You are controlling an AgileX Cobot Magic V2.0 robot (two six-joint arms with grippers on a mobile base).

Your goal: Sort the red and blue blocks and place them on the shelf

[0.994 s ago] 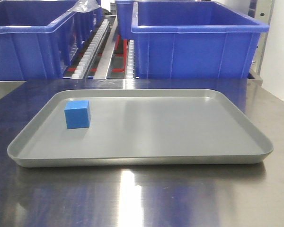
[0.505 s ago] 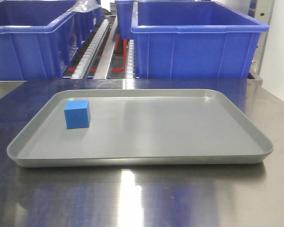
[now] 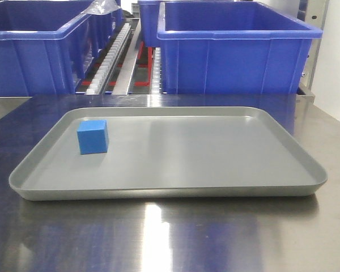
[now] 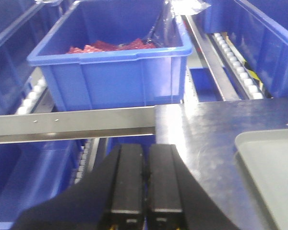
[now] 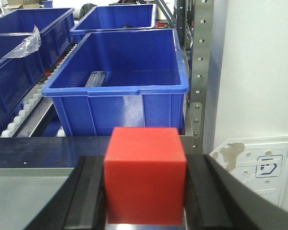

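Now right hand [image 5: 145, 206] clamps one red block [image 5: 145, 172]; left hand [image 4: 146, 184] closed, empty; one blue block [image 3: 92, 136].

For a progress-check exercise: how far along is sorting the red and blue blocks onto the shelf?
Done: no block shows on the shelf. In hand: the right gripper is shut on the red block. To do: the blue block sits in the grey tray, and the left gripper is shut, empty.

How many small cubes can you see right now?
2. The blue block sits on the grey tray, toward its left; the red block is clamped in the right gripper. Others could be hidden inside bins.
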